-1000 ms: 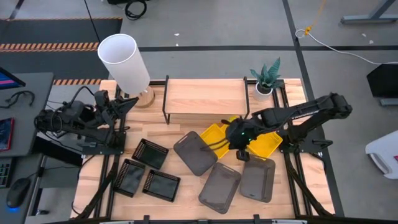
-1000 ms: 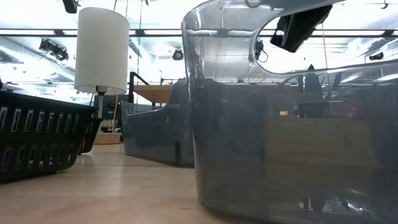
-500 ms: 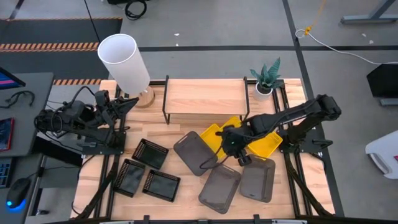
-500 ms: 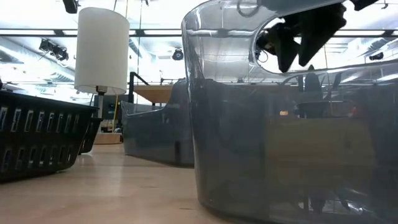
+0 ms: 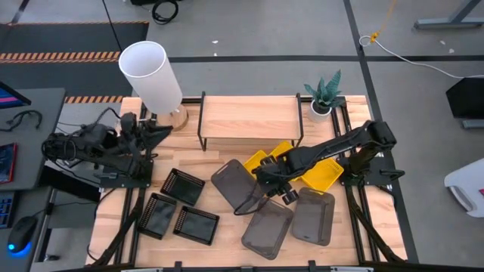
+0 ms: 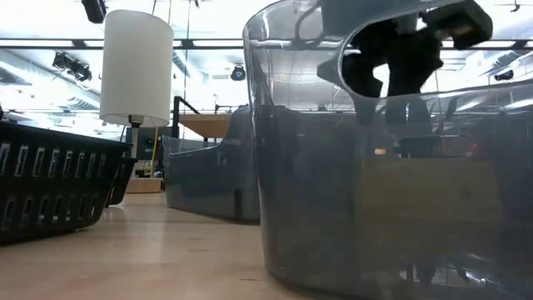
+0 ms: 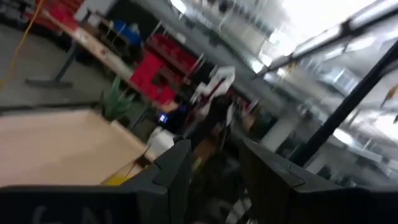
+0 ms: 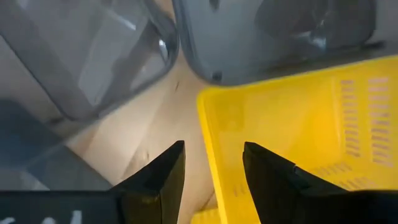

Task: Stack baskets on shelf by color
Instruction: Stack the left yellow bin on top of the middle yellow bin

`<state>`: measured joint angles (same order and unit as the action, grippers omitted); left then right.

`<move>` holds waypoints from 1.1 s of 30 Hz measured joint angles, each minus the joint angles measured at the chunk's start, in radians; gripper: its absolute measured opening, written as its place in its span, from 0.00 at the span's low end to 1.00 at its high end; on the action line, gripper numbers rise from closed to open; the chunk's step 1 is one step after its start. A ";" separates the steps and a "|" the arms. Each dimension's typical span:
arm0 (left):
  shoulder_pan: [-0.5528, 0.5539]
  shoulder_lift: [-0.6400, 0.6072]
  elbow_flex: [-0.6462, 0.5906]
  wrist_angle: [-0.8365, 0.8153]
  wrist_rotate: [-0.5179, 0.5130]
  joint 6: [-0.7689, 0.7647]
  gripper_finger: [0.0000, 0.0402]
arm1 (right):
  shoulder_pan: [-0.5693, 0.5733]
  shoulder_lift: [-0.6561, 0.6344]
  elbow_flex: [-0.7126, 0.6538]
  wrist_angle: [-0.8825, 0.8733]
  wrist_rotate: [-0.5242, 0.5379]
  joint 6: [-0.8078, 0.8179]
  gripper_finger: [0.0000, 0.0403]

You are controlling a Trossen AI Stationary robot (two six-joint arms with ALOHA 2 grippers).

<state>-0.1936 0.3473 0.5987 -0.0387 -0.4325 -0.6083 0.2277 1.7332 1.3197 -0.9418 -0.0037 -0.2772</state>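
My right gripper (image 5: 274, 183) hangs open, pointing down over the middle of the table. In the right wrist view its gripper (image 8: 211, 171) straddles the rim of a yellow basket (image 8: 298, 124) without touching it. Two more yellow baskets (image 5: 321, 174) lie just in front of the shelf (image 5: 249, 117), its plank top bare. Three grey baskets (image 5: 238, 185) (image 5: 268, 227) (image 5: 314, 215) rest flat on the table. Three black baskets (image 5: 183, 185) lie at the near left. My left gripper (image 7: 211, 168) waits open at the table's left edge (image 5: 155, 132).
A white lamp (image 5: 151, 75) stands at the shelf's left end and a small potted plant (image 5: 324, 94) at its right end. In the low view a grey basket (image 6: 375, 208) fills the foreground, with my right gripper (image 6: 391, 67) behind it. Bare wood (image 5: 227, 159) shows left of the yellow baskets.
My right gripper has gone down and toward the table's left and near edge, from over the yellow baskets to the yellow basket's near rim. It has rolled about its own axis and opened. My left gripper has tipped a little in place.
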 joint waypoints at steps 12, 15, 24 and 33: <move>0.000 0.126 0.065 -0.132 0.055 0.023 0.36 | 0.006 0.056 -0.005 -0.019 0.037 -0.030 0.41; 0.000 0.194 0.144 -0.205 0.064 0.067 0.36 | 0.005 0.062 -0.005 -0.027 0.037 -0.030 0.41; 0.000 0.340 0.414 -0.441 0.064 0.130 0.36 | 0.005 0.066 -0.089 0.063 0.038 -0.041 0.41; 0.000 0.365 0.464 -0.445 0.048 0.149 0.36 | 0.005 0.066 -0.179 0.209 0.070 -0.089 0.35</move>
<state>-0.1936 0.7124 1.0626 -0.4842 -0.3840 -0.4590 0.2328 1.7992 1.1408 -0.7329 0.0664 -0.3662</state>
